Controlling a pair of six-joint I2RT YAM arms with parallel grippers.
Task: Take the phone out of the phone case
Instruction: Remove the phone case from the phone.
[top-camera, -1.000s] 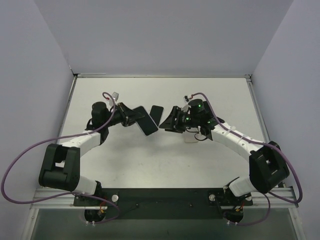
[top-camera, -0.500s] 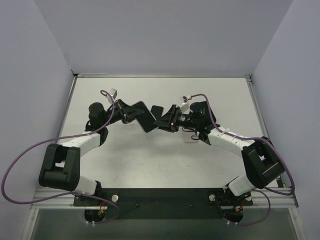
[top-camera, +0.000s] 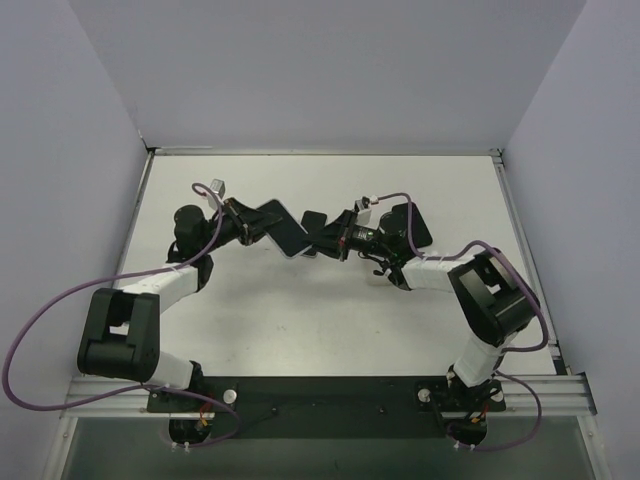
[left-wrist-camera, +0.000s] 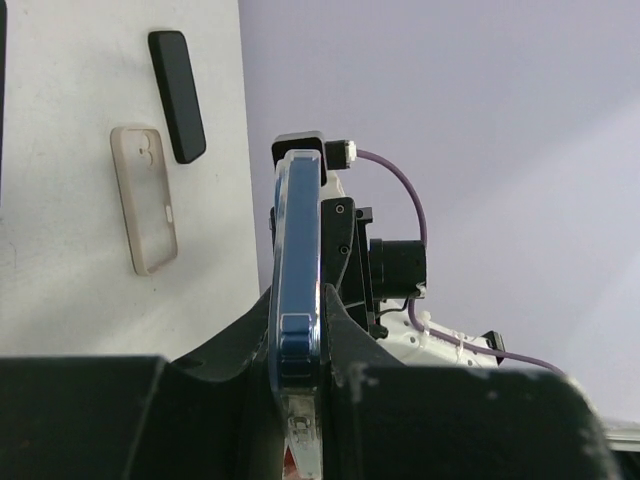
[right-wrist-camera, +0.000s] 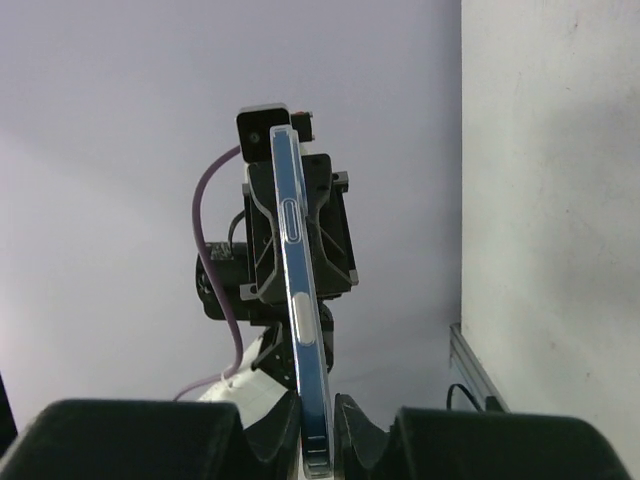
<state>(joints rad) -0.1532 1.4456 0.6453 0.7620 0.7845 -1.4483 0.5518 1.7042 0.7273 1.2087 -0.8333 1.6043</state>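
1. My left gripper (left-wrist-camera: 300, 345): black moulded fingers drawn narrow, clamped on one end of item 3.
2. My right gripper (right-wrist-camera: 313, 410): black fingers likewise narrow, clamped on the opposite end of item 3. My two grippers face each other along its length.
3. One blue phone (left-wrist-camera: 296, 250), slim with a glossy edge: held between my two grippers and seen edge-on from both wrists. In the top view it is over the far middle of the table. It sits inside item 4.
4. One clear plastic case (right-wrist-camera: 291, 220): a translucent rim wrapped round the phone's edge, with side buttons on it. I cannot tell whether my fingers bear on the case alone or on the phone as well.
5. One purple cable (right-wrist-camera: 198, 215): loops from the back of my left wrist, beyond the held phone.
6. One white tabletop (top-camera: 330, 320): lightly scuffed.
7. One beige phone case (left-wrist-camera: 143, 200), a rounded rectangle with a camera cut-out: lying flat on the tabletop.
8. One black slab (left-wrist-camera: 177, 95), phone-shaped with rounded corners: lying flat just beside the beige case's camera end. I cannot tell whether they touch.
9. Plain lavender walls (top-camera: 330, 70): enclose the table on three sides.
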